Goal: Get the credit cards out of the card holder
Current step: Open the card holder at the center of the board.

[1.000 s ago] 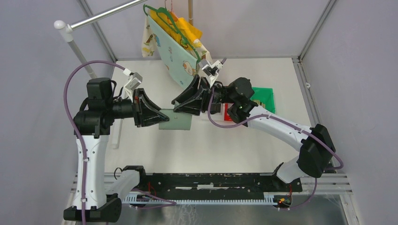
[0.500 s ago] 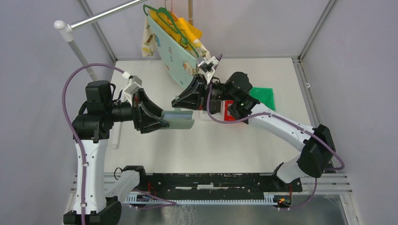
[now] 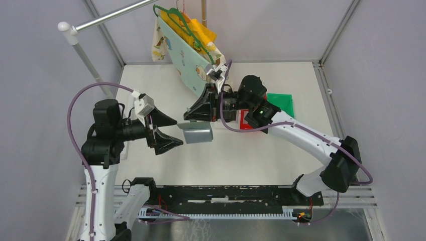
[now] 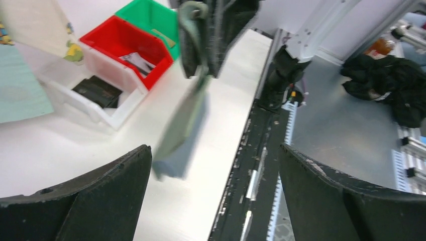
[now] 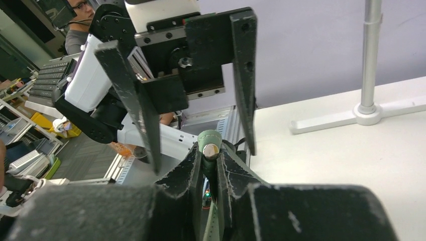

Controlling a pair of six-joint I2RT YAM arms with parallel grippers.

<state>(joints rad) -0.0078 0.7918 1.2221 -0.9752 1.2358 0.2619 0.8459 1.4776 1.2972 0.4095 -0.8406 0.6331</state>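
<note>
The grey-green card holder (image 3: 197, 133) hangs above the table from my right gripper (image 3: 200, 118), which is shut on its upper edge by the snap tab (image 5: 209, 144). In the left wrist view the card holder (image 4: 182, 125) dangles blurred below the right fingers (image 4: 188, 45). My left gripper (image 3: 177, 132) stands wide open just left of the holder and does not touch it. Its black fingers (image 5: 135, 100) face the right wrist camera. The credit cards are hidden.
Red bin (image 4: 123, 47), green bin (image 4: 150, 15) and white bin (image 4: 95, 95) sit at the right of the table. A patterned cloth bag (image 3: 186, 55) hangs from the rack at the back. A white stand pole (image 5: 369, 55) rises on the left side.
My left gripper opened and let go of the card holder. My right gripper shut on the holder's top edge, and the holder now hangs from it alone.
</note>
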